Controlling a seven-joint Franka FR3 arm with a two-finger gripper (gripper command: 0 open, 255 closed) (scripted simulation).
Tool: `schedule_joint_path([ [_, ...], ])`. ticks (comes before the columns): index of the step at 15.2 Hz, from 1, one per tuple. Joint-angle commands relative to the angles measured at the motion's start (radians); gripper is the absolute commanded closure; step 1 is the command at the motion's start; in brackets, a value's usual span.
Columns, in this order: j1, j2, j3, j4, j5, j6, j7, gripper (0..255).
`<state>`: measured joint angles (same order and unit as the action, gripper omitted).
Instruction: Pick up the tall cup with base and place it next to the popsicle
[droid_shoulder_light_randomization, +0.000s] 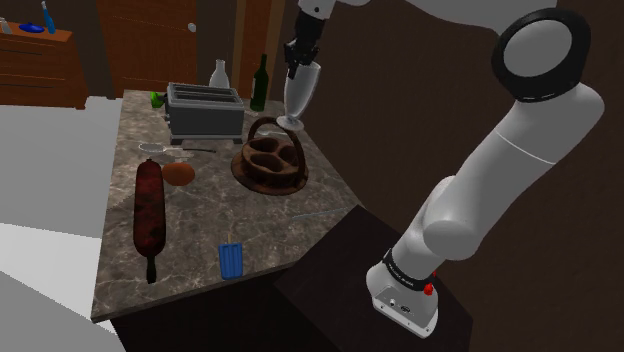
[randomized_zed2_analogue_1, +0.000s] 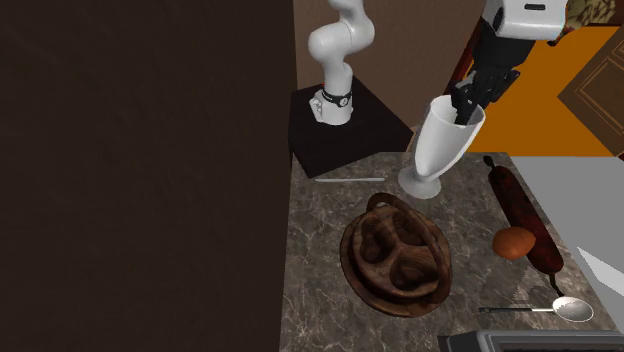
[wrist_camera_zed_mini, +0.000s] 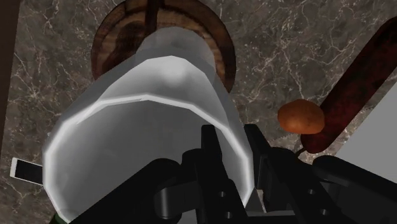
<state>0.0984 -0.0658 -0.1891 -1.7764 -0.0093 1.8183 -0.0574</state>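
Note:
The tall white cup with a foot (droid_shoulder_light_randomization: 300, 93) hangs tilted in the air above the counter, over the far side of a wooden basket. My black gripper (droid_shoulder_light_randomization: 299, 60) is shut on the cup's rim, one finger inside and one outside. The second exterior view has the cup (randomized_zed2_analogue_1: 440, 148) under the gripper (randomized_zed2_analogue_1: 468, 106). In the wrist view the fingers (wrist_camera_zed_mini: 214, 156) clasp the rim of the cup (wrist_camera_zed_mini: 146, 95), with the gripper (wrist_camera_zed_mini: 236, 159) right behind it. The blue popsicle (droid_shoulder_light_randomization: 230, 260) lies flat near the counter's front edge, far from the cup.
On the stone counter (droid_shoulder_light_randomization: 200, 230) stand a toaster (droid_shoulder_light_randomization: 205, 108), a white vase (droid_shoulder_light_randomization: 219, 74) and a green bottle (droid_shoulder_light_randomization: 260, 82) at the back. A wooden basket (droid_shoulder_light_randomization: 270, 155), an orange ball-like thing (droid_shoulder_light_randomization: 179, 173), a spoon (droid_shoulder_light_randomization: 158, 148) and a long dark red rolling pin lie nearer.

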Motion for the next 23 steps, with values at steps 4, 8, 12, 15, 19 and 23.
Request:
schedule_joint_path([
  [4,0.056,0.013,0.065,0.020,-0.008,-0.007,0.124,255],
  [8,0.100,0.040,0.113,0.053,-0.013,-0.014,0.216,255],
  [12,0.144,0.083,0.158,0.105,-0.020,-0.026,0.307,255],
  [15,0.178,0.126,0.190,0.159,-0.027,-0.040,0.373,255],
  [19,0.236,0.216,0.237,0.277,-0.045,-0.072,0.478,255],
  [23,0.236,0.208,0.235,0.212,-0.045,-0.015,0.480,255],
])
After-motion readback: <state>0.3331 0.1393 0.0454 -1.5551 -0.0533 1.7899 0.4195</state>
